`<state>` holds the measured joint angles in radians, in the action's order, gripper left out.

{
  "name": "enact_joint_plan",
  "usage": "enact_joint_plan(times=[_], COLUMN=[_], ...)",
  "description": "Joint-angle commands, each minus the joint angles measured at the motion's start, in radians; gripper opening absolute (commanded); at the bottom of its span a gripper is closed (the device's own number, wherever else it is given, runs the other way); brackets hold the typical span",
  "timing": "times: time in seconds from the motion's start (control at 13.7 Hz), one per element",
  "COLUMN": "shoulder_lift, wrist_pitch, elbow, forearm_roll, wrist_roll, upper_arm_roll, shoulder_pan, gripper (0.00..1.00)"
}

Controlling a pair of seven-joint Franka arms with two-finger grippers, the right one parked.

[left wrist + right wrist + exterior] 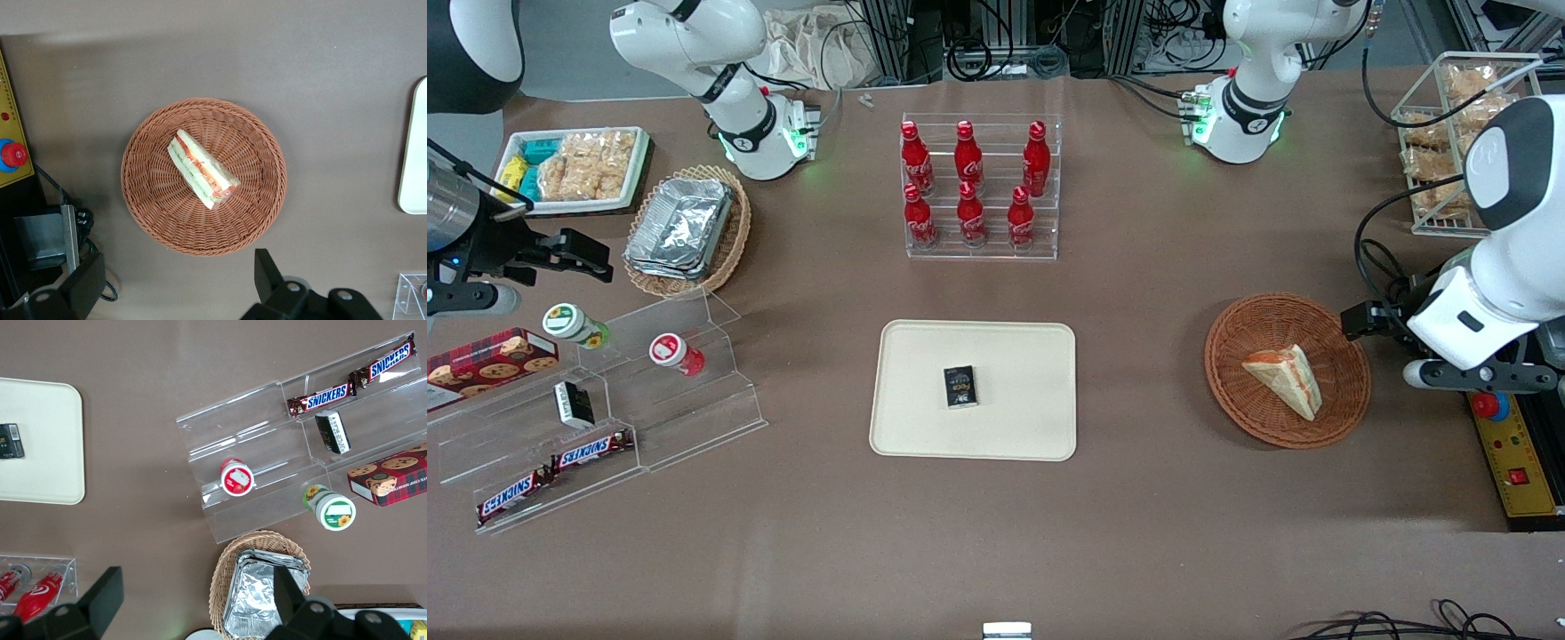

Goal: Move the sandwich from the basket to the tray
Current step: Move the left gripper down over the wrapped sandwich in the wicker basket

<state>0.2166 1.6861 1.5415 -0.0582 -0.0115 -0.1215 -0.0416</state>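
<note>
The left arm hangs at its own end of the surface (1138, 533), elbow bent, wrist turned down, and the gripper (173, 293) hovers above bare brown surface just beside the basket (1232, 391), at the basket's outer edge. It touches nothing. In the wrist view both fingers (267, 273) stand spread wide apart, released, with empty surface between them; the basket's rim lies just ahead of the fingertips.

The sandwich (1285, 378) lies flat in the middle of the basket, wrapped, a pale wedge with orange-red and green layers showing along its cut edge (202, 168). It sits ahead of the fingers, apart from them, with its long side running slantwise across the weave. Nothing else shares the basket.

The tray (925, 418) lies well away from the fingers, toward the middle of the surface, with the basket between it and the gripper. A small dark packet (960, 387) lies near the tray's centre. In the wrist view only a cream corner of the tray (415, 153) peeks in.

Farther from the front camera than the tray, a clear rack (980, 249) holds six red bottles (971, 182) upright in two rows. Toward the parked arm's end stand clear stepped shelves (694, 418) with two Snickers bars (591, 452), a tan basket of foil containers (680, 231) and a white tray of snacks (636, 178). Near the working arm, a wire basket (1414, 142) holds pale packets.
</note>
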Motion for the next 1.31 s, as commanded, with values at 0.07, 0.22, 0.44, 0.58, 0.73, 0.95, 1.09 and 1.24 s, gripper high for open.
enact_joint_plan(times=[0.07,0.22,0.44,0.58,0.73,0.95,1.09,1.24], shoulder_lift=[0.015,0.039,0.052,0.046,0.047,0.086,0.086,0.087], wrist_pitch=[0.004,0.001,0.035,0.157,0.242,0.349,0.447,0.529], elbow=[-0.009,-0.009,0.054,0.148,0.209,0.264,0.356,0.419], forearm_roll=[0.000,0.030,0.084,0.080,0.081,0.072,0.066,0.063], wrist_roll=[0.005,-0.030,-0.198,-0.382,-0.543,-0.801,-0.846,-0.921], upper_arm_roll=[0.002,0.005,0.006,0.006,0.009,0.011,0.011,0.017], shoulder_pan=[0.000,-0.021,-0.038,-0.038,-0.053,-0.054,-0.054,-0.054], gripper=[1.00,1.00,1.00,1.00,1.00,1.00,1.00,1.00])
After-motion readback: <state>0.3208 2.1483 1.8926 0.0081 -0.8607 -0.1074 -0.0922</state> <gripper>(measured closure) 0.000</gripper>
